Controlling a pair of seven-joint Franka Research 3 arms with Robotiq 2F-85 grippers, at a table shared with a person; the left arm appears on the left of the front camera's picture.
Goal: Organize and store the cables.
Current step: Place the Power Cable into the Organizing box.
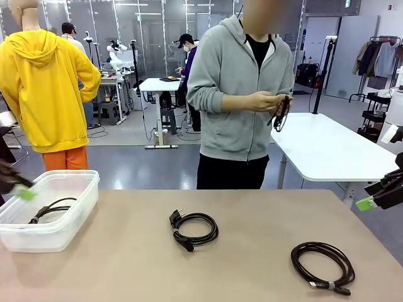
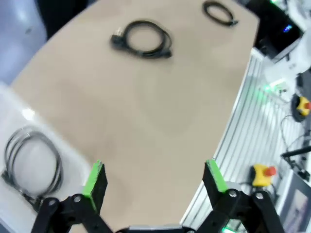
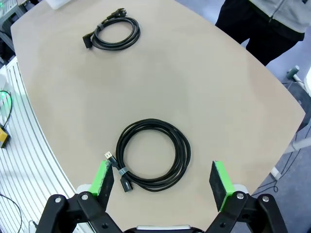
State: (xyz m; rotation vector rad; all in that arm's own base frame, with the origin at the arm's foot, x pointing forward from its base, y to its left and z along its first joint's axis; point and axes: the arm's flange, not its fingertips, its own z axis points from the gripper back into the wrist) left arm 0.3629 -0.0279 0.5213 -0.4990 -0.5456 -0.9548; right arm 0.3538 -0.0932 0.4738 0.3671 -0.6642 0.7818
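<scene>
The clear bin point(image 1: 44, 238) stands at the left end of the bench point(image 1: 126, 270) and holds one coiled cable point(image 1: 53, 206), lying loose on its floor. My left gripper point(image 2: 155, 179) hangs above the bin, released, with nothing between its pads. Further from the bin, mid-bench, lies a plug-ended cable point(image 1: 214, 229). Farthest from the bin lies a banded cable point(image 3: 153, 124), below my right gripper point(image 3: 163, 182), which is spread wide and empty, clear of the coil. The front view gives me the person beyond the bench, well apart from the bin, both hands point(image 1: 258, 100) on a fourth cable point(image 1: 280, 113) held at chest height. The left wrist view looks down into the bin at its coil. The right wrist view picks out the band and a small flat plug on the nearest coil.
</scene>
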